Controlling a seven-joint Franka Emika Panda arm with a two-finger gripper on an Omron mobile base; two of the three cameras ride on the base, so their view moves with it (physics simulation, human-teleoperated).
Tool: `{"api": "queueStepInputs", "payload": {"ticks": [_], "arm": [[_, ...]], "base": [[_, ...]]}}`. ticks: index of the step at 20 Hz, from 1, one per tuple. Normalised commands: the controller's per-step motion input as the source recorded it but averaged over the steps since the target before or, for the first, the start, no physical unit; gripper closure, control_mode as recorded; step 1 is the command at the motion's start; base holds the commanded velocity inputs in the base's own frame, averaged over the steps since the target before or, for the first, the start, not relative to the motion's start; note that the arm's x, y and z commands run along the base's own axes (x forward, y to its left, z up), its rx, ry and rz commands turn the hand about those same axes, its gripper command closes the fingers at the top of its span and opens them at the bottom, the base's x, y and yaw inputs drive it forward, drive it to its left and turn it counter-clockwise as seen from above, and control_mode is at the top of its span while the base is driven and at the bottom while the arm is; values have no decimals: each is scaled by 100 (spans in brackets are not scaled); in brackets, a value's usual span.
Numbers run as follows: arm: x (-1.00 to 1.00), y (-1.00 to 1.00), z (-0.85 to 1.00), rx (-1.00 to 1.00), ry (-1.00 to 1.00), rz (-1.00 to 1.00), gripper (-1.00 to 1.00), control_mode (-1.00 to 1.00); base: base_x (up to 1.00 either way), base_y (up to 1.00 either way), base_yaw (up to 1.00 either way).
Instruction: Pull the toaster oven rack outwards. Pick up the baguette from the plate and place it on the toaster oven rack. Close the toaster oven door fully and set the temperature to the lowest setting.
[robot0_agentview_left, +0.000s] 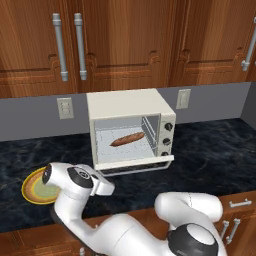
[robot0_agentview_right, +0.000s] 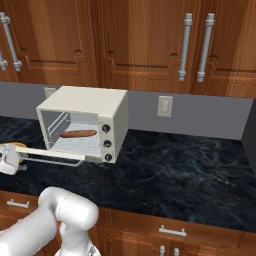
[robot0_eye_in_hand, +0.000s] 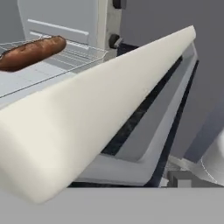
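Note:
The cream toaster oven (robot0_agentview_left: 127, 107) (robot0_agentview_right: 95, 102) stands on the dark counter with its door (robot0_agentview_left: 134, 164) (robot0_agentview_right: 50, 152) only partly open. The baguette (robot0_agentview_left: 127, 139) (robot0_agentview_right: 78, 133) (robot0_eye_in_hand: 30, 51) lies on the wire rack (robot0_agentview_left: 125, 147) (robot0_eye_in_hand: 74, 59) in the cavity. My gripper (robot0_agentview_left: 104, 187) (robot0_agentview_right: 6, 161) hovers low by the left end of the door's thick cream edge (robot0_eye_in_hand: 100, 109), which crosses the hand view very close. Its jaws stand open with nothing between them. The plate (robot0_agentview_left: 35, 189) sits bare at the left, behind my forearm.
Three knobs (robot0_agentview_left: 167, 141) (robot0_agentview_right: 105, 143) run down the oven's right side. Wall outlets (robot0_agentview_left: 65, 108) (robot0_agentview_right: 164, 106) sit on the grey backsplash, with wooden cabinets above. Dark marble counter (robot0_agentview_right: 175, 170) stretches to the right of the oven.

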Motion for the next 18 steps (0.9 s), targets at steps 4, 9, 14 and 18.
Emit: {"api": "queueStepInputs", "payload": {"ticks": [4, 9, 14, 18], "arm": [[41, -94, 39, 0, 0, 21, -100, -100], [60, -96, 34, 0, 0, 22, -100, -100], [76, -100, 23, 0, 0, 26, -100, -100], [67, -100, 16, 2, 0, 25, -100, -100]], "base": [[0, 0, 0], [0, 0, 0], [0, 0, 0], [0, 0, 0]]}}
